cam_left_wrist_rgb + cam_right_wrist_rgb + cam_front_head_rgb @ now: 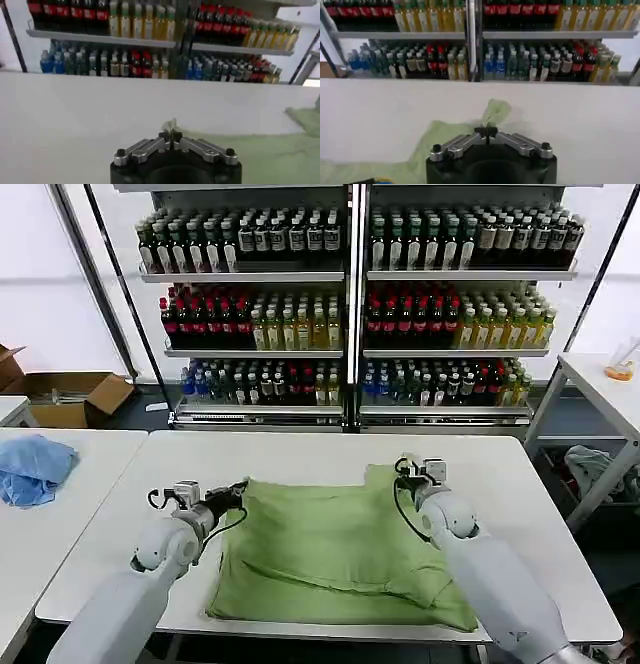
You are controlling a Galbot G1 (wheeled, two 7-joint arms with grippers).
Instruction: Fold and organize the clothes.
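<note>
My left pincer (pixel 237 489) sits at the far left corner of the light green shirt (pixel 335 549). In the left wrist view the left pincer (pixel 171 131) has its fingers pressed together, with a thin pale edge of the cloth pinched between the tips. Arm low over the table (pixel 300 452), reaching in from the left.

My right pincer (pixel 408 467) sits at the far right corner of the shirt. In the right wrist view the right pincer (pixel 488 129) is likewise closed, fingers meeting on a small fold of green fabric; the shirt (pixel 427 150) spreads below and to one side of it.

Shirt position: lying on the white table, near the front edge, between my two arms. It is mostly flat, with creases and a folded layer near the front right. Front edge of the cloth reaches close to the table's near rim. No print or buttons visible from this side.

Surroundings: a crumpled light blue cloth (pixel 33 467) lies on a separate table to my left, well apart from the shirt. Beyond it, an open cardboard box (pixel 75 396) on the floor. Behind the table, shelves (pixel 350 309) stocked with rows of bottles.
</note>
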